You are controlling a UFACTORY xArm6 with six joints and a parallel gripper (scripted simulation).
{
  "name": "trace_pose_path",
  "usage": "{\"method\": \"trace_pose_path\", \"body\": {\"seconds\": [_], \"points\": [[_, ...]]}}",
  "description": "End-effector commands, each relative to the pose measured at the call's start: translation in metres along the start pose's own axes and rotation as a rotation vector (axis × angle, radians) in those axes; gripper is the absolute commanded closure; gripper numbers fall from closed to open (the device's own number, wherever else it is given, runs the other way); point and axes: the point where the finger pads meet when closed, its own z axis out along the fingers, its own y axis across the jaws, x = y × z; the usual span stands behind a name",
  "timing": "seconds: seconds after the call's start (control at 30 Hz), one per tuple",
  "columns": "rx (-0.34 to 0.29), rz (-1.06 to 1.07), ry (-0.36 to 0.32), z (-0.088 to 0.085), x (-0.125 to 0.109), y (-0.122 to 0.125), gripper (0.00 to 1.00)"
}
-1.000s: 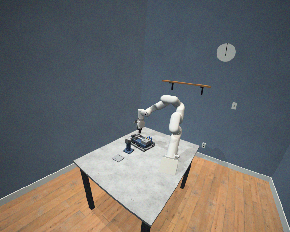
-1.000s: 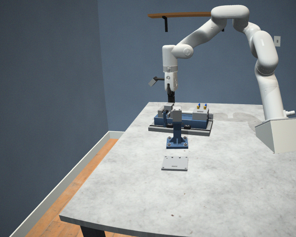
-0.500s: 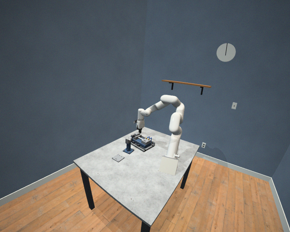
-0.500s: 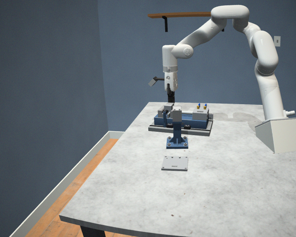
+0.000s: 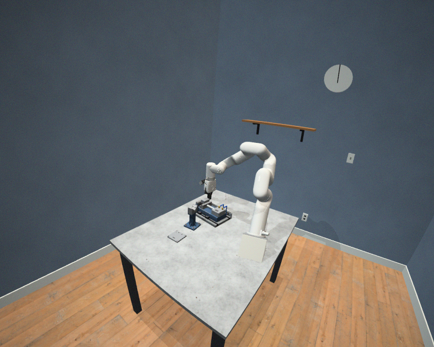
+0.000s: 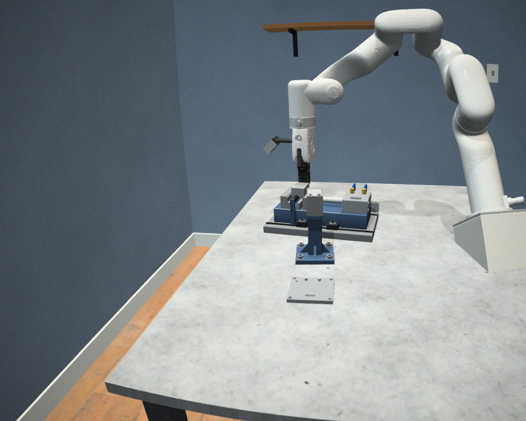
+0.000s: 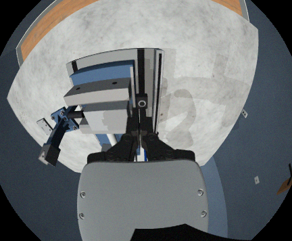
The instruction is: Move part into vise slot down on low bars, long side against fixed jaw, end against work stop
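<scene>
I see gripper (image 6: 302,174) closed, empty, hanging above vise (image 6: 319,213) | infeed plate (image 6: 310,290) bare | part (image 6: 300,189) seems in vise, seating unconfirmed | judged nearly done.

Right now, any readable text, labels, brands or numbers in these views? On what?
None can be read.
Infeed plate: a small dark marking near its front edge, too small to read.
Arm's elbow joint: a round emblem on the cap, blurred, no letters legible.
Wall clock: plain face, one dark hand, no numerals.
Gripper: no marking visible.
</scene>
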Motion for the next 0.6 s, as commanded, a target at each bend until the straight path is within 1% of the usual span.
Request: {"method": "trace_pose_path", "body": {"seconds": [0.0,0.57], "points": [[0.001,0.001,0.004,-0.0015,0.0013,-0.0006,1.0],[0.001,0.001,0.004,-0.0015,0.0013,-0.0042,1.0]]}}
